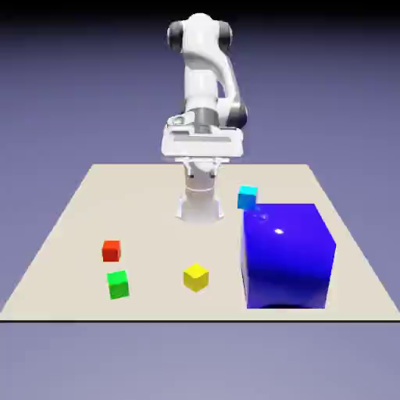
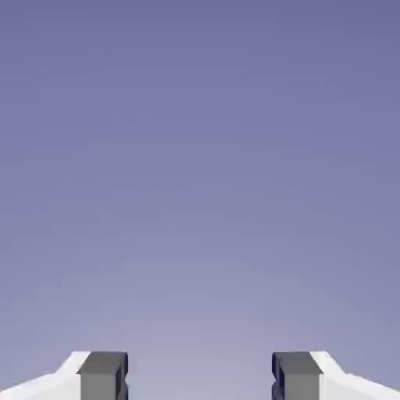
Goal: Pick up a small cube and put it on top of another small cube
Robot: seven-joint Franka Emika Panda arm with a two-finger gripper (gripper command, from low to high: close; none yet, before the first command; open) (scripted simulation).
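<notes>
The small green cube (image 1: 118,284) rests on the table near the front edge, at the exterior view's left. Just behind it, a short gap away, sits the small red cube (image 1: 112,251). My gripper (image 1: 201,145) is held high over the back of the table, close to the robot's base and far from both cubes. In the hand view my gripper (image 2: 199,380) faces only the plain backdrop; its two grey fingertips (image 2: 102,376) stand apart with nothing between them. No cube shows in the hand view.
A yellow cube (image 1: 195,277) lies near the front middle of the beige table (image 1: 156,219). A huge glossy blue cube (image 1: 287,256) stands at the exterior view's right, with a small cyan cube (image 1: 247,198) just behind its back left corner.
</notes>
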